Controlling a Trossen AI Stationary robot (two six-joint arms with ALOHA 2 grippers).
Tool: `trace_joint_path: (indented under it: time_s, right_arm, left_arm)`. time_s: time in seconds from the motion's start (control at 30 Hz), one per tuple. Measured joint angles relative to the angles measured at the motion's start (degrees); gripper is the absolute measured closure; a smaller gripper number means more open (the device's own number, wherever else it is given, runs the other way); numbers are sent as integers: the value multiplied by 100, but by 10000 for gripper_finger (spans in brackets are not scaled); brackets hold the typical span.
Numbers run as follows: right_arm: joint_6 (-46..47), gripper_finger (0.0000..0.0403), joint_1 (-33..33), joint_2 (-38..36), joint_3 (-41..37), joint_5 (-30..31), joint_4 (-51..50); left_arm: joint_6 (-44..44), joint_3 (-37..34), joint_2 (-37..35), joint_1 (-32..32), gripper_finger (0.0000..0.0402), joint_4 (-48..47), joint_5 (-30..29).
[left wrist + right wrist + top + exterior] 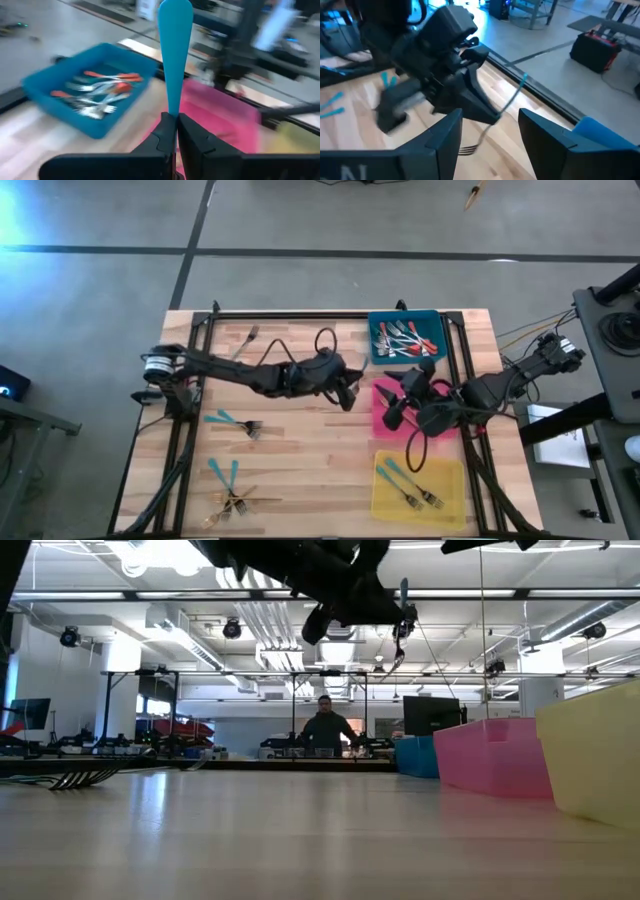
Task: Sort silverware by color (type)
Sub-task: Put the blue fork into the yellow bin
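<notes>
Three trays line the right side of the desk [300,470] and show how the sort stands: the blue tray [378,352] farthest back holds a heap of red-handled forks [405,340], the pink tray [380,420] in the middle is largely hidden under the arms so its contents cannot be told, and the yellow tray [452,500] nearest the front holds two teal-handled forks [408,483]. Roughly half the silverware looks placed — still loose on the bare wood are a lone fork [247,336] near the back, two teal forks [234,422] at mid-left, and a tangle of gold forks [232,504] with two more teal ones [224,472] at the front left. Over the middle of the desk, just beside the pink tray, the left tool [348,392] is clamped shut on a teal-handled fork [175,55], its handle standing up between the closed fingers [197,137]; by my reading it belongs in the yellow tray. Facing it from above the pink tray, the right tool [400,402] has its fingers [442,137] partly open and empty — it may be ready to take the fork over.
</notes>
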Motion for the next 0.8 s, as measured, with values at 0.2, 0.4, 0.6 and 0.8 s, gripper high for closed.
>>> trace_joint_path:
  time_s: [0.2,0.4,0.6,0.8]
  right_arm:
    - [186,218,-164,-7,0,-43,121]
    - [412,218,-506,80,-33,-48,145]
    - [281,218,-890,210,-39,-507,565]
    - [159,218,-1083,285,-50,-649,693]
  left_arm:
    - [-1,42,109,-183,402,150,-1010]
    - [123,41,114,-396,401,526,-1229]
    - [289,134,114,-501,401,574,-1239]
    - [300,141,114,-495,401,563,-1250]
